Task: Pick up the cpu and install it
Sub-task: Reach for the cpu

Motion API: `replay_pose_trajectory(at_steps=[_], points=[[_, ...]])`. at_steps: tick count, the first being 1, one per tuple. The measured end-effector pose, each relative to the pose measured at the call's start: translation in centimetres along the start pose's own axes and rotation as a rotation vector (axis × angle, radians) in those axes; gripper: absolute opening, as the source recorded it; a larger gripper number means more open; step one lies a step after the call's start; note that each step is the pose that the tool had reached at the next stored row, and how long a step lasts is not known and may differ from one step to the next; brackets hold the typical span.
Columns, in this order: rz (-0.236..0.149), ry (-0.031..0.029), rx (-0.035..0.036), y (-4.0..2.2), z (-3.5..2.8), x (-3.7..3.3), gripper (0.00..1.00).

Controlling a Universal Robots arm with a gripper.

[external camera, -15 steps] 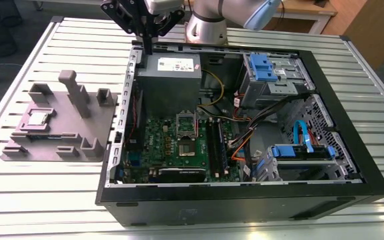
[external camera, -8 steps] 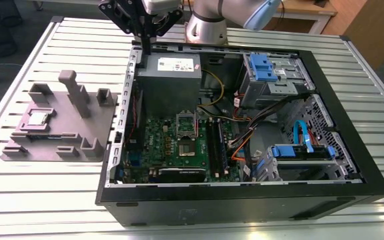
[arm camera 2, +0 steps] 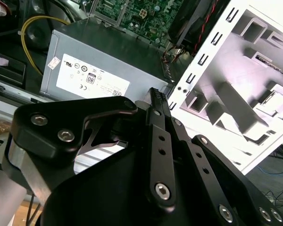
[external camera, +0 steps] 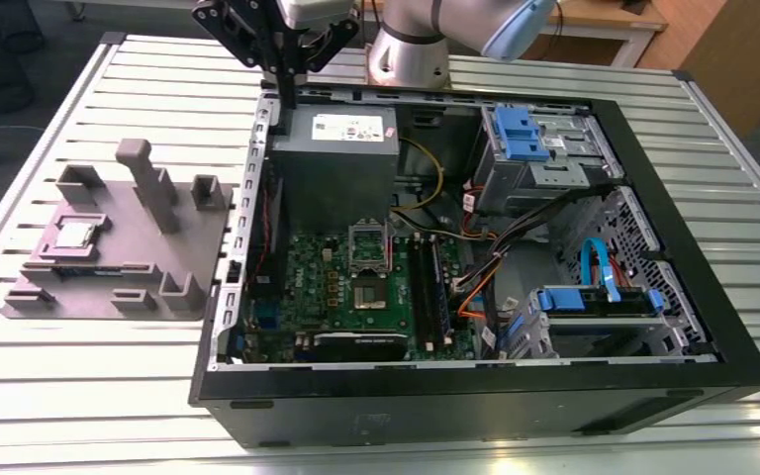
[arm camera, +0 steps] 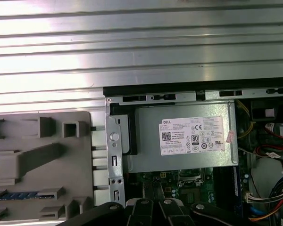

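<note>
Cpu [external camera: 74, 235] flat in grey tray [external camera: 116, 213], shiny face up, square, no long axis. Hand [external camera: 285, 91] pressed together, empty, over computer case [external camera: 486, 401] rim, well apart.

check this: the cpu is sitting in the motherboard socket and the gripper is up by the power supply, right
Not quite. In the exterior view the cpu lies on the grey fixture tray at the exterior view's left, outside the case, not in the motherboard socket. The gripper is indeed up by the power supply.
</note>
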State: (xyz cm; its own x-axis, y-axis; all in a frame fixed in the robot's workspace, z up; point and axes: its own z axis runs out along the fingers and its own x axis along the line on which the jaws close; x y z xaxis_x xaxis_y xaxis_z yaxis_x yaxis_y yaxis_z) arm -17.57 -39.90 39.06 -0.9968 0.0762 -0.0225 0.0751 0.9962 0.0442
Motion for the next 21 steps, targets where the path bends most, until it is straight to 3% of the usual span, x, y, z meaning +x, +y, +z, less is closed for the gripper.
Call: replay_pose_trajectory(at_steps=[21], points=[[0.0,0.0008,0.0001,-0.05,0.09,0.55,0.11]])
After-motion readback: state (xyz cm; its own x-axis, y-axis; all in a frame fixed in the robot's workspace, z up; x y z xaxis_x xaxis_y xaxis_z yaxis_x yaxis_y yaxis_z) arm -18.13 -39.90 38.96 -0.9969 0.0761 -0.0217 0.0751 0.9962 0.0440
